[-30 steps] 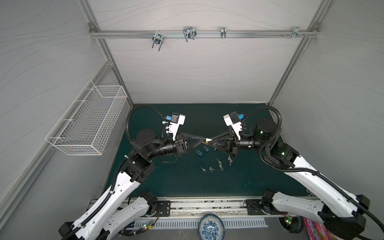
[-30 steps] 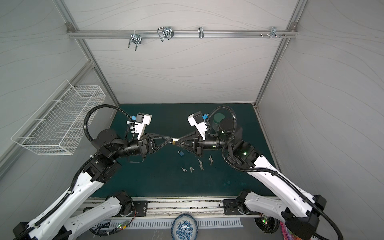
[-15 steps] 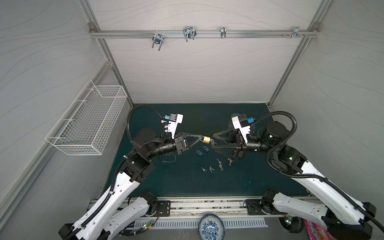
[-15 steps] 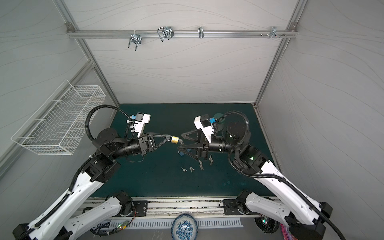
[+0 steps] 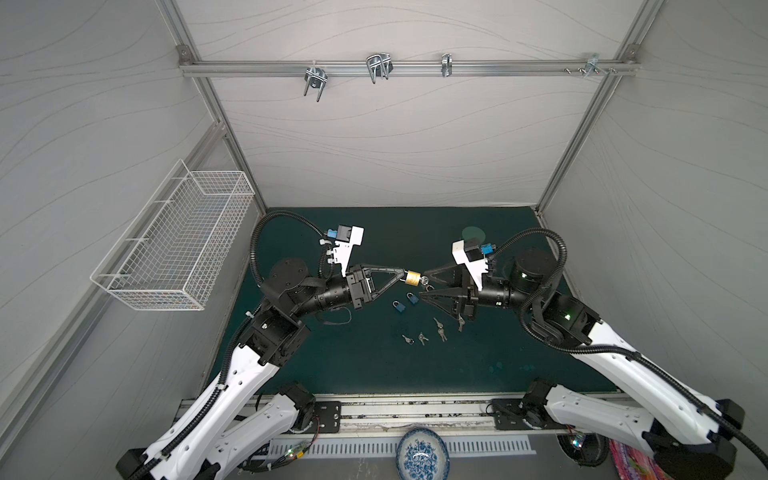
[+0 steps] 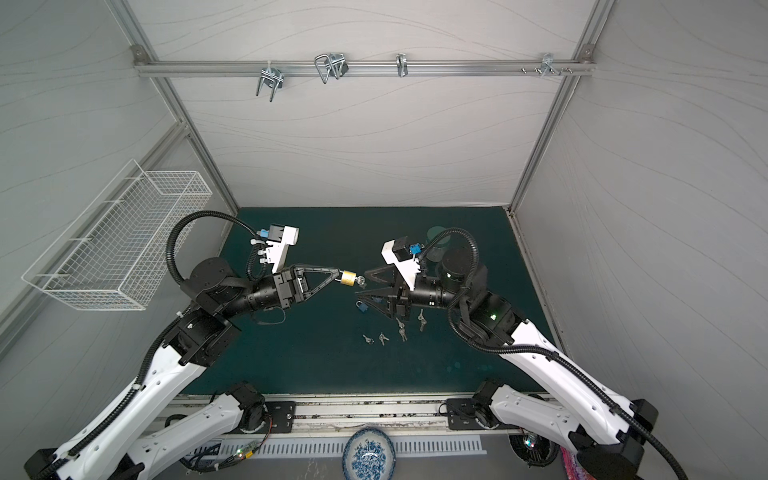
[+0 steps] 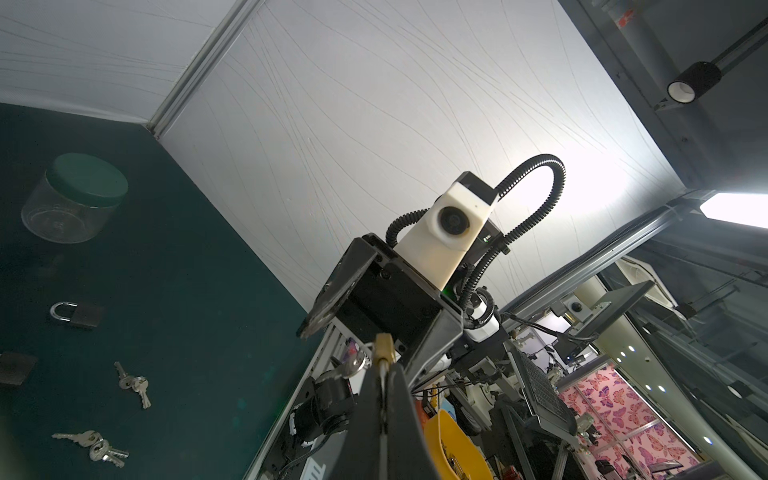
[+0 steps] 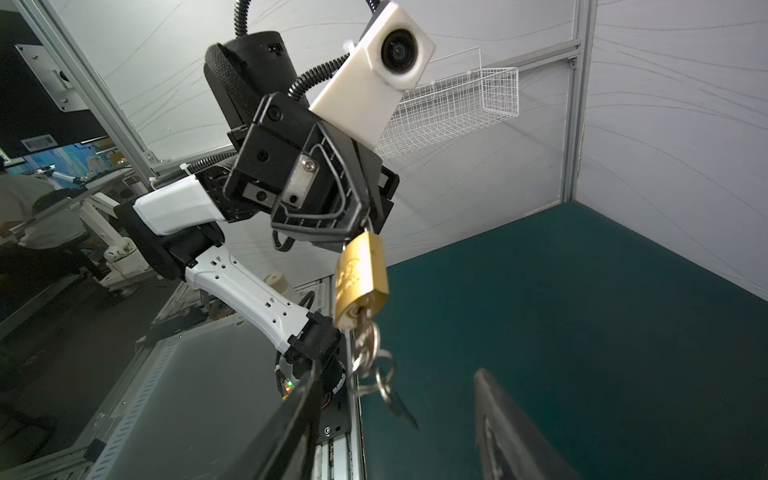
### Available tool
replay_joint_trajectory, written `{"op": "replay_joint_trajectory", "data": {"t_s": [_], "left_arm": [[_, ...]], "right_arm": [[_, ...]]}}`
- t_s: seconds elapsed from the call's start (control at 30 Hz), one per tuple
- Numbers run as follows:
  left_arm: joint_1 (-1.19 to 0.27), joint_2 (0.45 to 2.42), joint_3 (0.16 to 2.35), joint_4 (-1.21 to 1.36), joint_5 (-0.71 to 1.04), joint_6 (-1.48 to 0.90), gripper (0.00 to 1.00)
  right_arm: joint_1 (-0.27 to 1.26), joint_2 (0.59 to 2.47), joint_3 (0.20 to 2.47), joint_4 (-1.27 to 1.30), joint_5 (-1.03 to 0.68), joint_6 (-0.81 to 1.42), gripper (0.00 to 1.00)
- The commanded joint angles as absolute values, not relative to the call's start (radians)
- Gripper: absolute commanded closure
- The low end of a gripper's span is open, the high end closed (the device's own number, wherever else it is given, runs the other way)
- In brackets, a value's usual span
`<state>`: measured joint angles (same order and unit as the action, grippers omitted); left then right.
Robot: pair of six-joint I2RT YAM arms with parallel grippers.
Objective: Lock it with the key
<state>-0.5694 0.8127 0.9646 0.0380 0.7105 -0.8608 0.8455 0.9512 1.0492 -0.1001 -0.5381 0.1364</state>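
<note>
Now that it has released the key (image 8: 365, 338), the right gripper (image 5: 422, 284) gapes open just beside the brass padlock (image 5: 412, 277); key remains plugged into it, left gripper (image 5: 403, 274) still clamped on it.

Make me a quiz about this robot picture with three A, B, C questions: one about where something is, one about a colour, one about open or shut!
1. Where is the gold padlock? A. inside a jar B. in the left gripper C. in a basket
2. What colour are the two small padlocks on the mat? A. red B. white C. blue
3. How is the right gripper? A. open B. shut on a blue padlock C. shut on nothing
Answers: B, its closed tips pinch the padlock's top; C, both look blue in a top view; A, its jaws stand apart near the key in the gold padlock.
</note>
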Motion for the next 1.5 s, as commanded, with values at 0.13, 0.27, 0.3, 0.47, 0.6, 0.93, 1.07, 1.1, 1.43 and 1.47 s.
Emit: {"op": "replay_joint_trajectory", "data": {"t_s": [0.13, 0.27, 0.3, 0.47, 0.6, 0.93, 1.07, 1.1, 1.43, 1.47], "left_arm": [[-0.563, 0.805, 0.971, 0.119, 0.712, -0.871, 1.0], [-0.564, 0.805, 0.971, 0.118, 0.713, -0.873, 1.0], [-0.563, 0.804, 0.971, 0.112, 0.709, -0.868, 1.0], [-0.564, 0.804, 0.976, 0.105, 0.705, -0.863, 1.0], [-0.554, 0.8, 0.986, 0.087, 0.703, -0.852, 1.0], [-0.519, 0.794, 0.985, 0.08, 0.741, -0.853, 1.0], [-0.514, 0.793, 0.978, 0.063, 0.742, -0.847, 1.0], [-0.513, 0.794, 0.982, 0.046, 0.742, -0.839, 1.0], [-0.513, 0.748, 1.042, -0.363, 0.534, -0.625, 1.0], [-0.514, 0.741, 1.039, -0.409, 0.474, -0.615, 1.0]], "right_arm": [[0.841, 0.956, 1.042, -0.036, -0.558, 0.133, 0.67], [0.841, 0.95, 1.035, -0.04, -0.555, 0.133, 0.81], [0.841, 0.95, 1.034, -0.044, -0.55, 0.128, 0.84], [0.841, 0.935, 1.027, -0.068, -0.533, 0.12, 0.96], [0.841, 0.905, 1.013, -0.087, -0.493, 0.107, 1.0], [0.836, 0.833, 0.987, -0.144, -0.408, 0.074, 1.0], [0.834, 0.836, 1.004, -0.199, -0.396, 0.048, 1.0], [0.835, 0.836, 1.007, -0.213, -0.392, 0.043, 1.0], [0.884, 0.967, 1.033, -0.549, -0.24, -0.062, 1.0], [0.903, 0.989, 1.025, -0.565, -0.211, -0.062, 1.0]]}}
